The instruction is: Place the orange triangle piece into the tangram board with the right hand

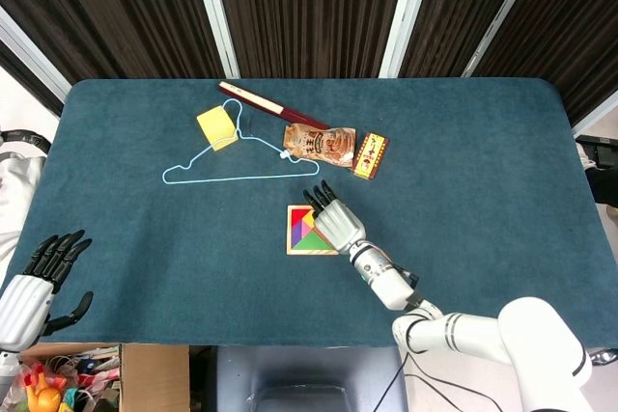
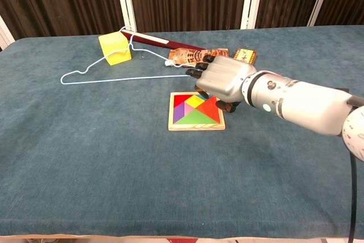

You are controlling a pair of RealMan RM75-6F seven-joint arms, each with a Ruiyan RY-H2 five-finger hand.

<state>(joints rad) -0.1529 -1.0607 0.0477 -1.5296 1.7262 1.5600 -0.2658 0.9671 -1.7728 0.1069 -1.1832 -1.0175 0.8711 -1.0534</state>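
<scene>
Lying flat in the right-hand part of the tangram board [image 2: 196,111], the orange triangle piece [image 2: 210,107] sits flush among the red, yellow, purple and green pieces, its upper right corner just under the robot's right hand [image 2: 222,79]. That hand hovers over the board's far right edge, palm down, its dark fingers [image 2: 198,66] held close together and bent forward, gripping nothing; whether they touch the triangle cannot be told from either view. Seen from the head camera, the hand [image 1: 333,218] covers the board's [image 1: 304,238] right side. Beyond the board, on the teal table [image 1: 483,161], lie a brown snack pouch [image 1: 321,142] and a small orange-brown box [image 1: 370,154], then a light blue wire hanger [image 1: 232,156], a yellow block [image 1: 216,127] and a dark red stick [image 1: 263,103]. At the table's near left corner, the left hand [image 1: 34,282] rests apart from everything, empty, fingers loosely spread.
</scene>
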